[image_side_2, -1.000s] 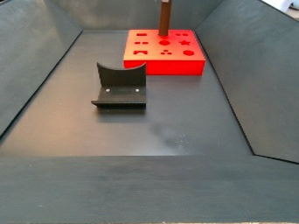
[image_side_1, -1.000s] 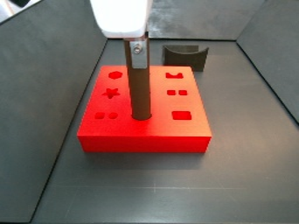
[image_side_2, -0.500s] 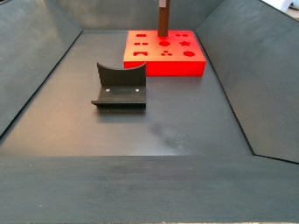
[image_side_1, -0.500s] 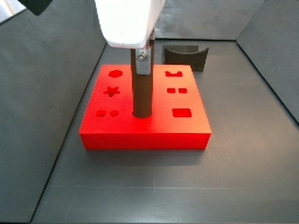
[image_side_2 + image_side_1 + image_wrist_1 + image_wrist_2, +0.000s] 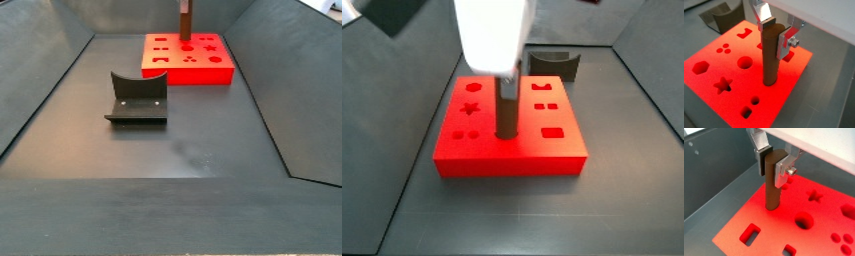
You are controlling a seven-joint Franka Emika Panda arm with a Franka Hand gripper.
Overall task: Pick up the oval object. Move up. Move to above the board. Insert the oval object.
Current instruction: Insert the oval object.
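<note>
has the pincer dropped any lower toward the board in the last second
Yes. In a side view the pincer sits lower against the board than before, and less of the oval object stands above the red top.

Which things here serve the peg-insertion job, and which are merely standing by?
Job: the gripper, shut on the oval object; the board, where that peg stands upright in the top.

Standing by: the fixture, on the floor apart from the board.

We see a dark grey floor [image 5: 201, 150] carrying the bright red rectangular board [image 5: 214, 72] and the dark L-shaped fixture [image 5: 138, 98], well apart; the gripper [image 5: 774, 30] hangs above the board.
</note>
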